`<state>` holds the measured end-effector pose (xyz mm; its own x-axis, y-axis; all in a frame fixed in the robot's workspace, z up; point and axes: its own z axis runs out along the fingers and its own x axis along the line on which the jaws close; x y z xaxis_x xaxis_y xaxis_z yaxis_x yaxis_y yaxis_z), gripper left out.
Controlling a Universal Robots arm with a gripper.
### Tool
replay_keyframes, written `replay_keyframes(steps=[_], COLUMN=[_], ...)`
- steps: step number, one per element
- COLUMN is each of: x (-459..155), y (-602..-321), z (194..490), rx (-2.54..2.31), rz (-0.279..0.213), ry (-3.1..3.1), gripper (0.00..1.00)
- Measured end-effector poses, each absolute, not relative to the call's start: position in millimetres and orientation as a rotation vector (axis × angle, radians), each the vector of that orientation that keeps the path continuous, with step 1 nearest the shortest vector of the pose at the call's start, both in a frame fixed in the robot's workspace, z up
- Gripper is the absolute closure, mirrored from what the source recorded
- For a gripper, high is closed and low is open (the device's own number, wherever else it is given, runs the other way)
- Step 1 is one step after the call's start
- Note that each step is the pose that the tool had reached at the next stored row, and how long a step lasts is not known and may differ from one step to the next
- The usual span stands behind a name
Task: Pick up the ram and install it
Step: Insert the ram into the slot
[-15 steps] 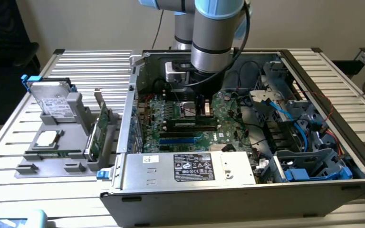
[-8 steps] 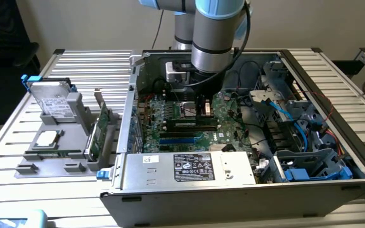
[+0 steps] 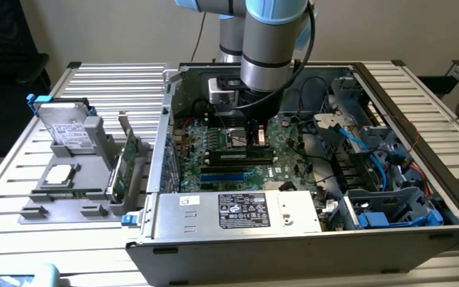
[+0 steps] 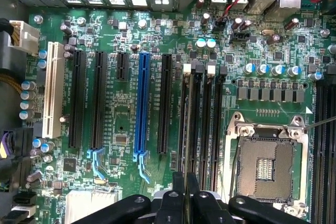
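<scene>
The gripper (image 4: pixel 185 181) sits closest to the lens in the wrist view. Its two black fingers (image 4: pixel 179 187) are drawn almost together over the line of a memory slot. In the exterior view it hangs at the centre of the frame and looks clamped on the top edge of the ram (image 3: pixel 241 156).

The slatted bench (image 3: pixel 94 84) carries the open computer case (image 3: pixel 293 254), which takes up the middle and right of the exterior view. The arm (image 3: pixel 274 42) reaches down into it from the top of the frame. Inside lies the motherboard (image 4: pixel 121 124). Its memory slots (image 4: pixel 210 119) run side by side between the long card slots (image 4: pixel 100 98) and the bare processor socket (image 4: pixel 265 169). The ram stands on its long edge at those slots, just below the gripper, with its white label towards the exterior camera. I cannot tell whether it is fully seated.

The step in hand seems to be the seating. To do it well, the stick should be upright and square along one slot, not straddling two. Pressure should go straight down and evenly along the length, since a tilt would likely jam one end. The small latches (image 4: pixel 187 69) at the slot ends need to be open. The socket's exposed contacts, just beside the slots, are the thing to avoid.
</scene>
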<state>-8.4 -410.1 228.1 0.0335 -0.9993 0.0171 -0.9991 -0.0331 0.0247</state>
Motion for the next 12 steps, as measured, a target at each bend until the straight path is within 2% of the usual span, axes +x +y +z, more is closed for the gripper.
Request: replay_keyframes(steps=[12], x=[-8.4], y=[-410.0], z=[227.5], rx=[2.238], rz=[-0.007], ry=[-2.162], gripper=[0.87])
